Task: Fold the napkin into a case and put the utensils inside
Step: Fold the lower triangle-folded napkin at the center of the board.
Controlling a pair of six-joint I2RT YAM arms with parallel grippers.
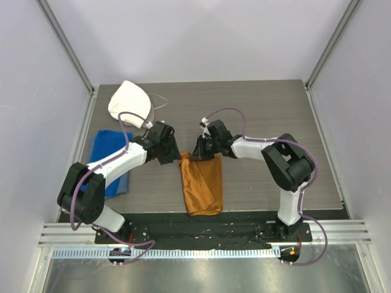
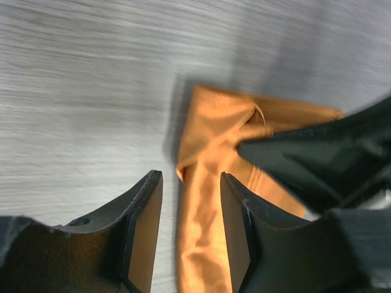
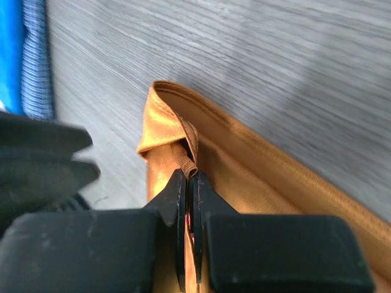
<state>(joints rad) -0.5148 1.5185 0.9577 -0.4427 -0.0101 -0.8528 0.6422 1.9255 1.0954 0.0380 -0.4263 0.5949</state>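
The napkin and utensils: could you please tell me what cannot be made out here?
Utensils: seen in no view; whether they lie under the napkin cannot be told.
Napkin's far edge, top view: covered by the left end effector and right end effector.
Left wrist view: blurred; the right end effector hides the napkin's right side.
Right wrist view: layers pinched, hidden by the fingers.

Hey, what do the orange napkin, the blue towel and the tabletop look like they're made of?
By look: the napkin, thin woven fabric with a slight sheen, maybe satin-like synthetic, since it creases softly and shows a stitched hem; the blue towel, thicker matte cloth, possibly microfibre, as its edge shows a ribbed weave; the table, grey wood-grain surface, probably matte laminate, given its even printed-looking streaks.
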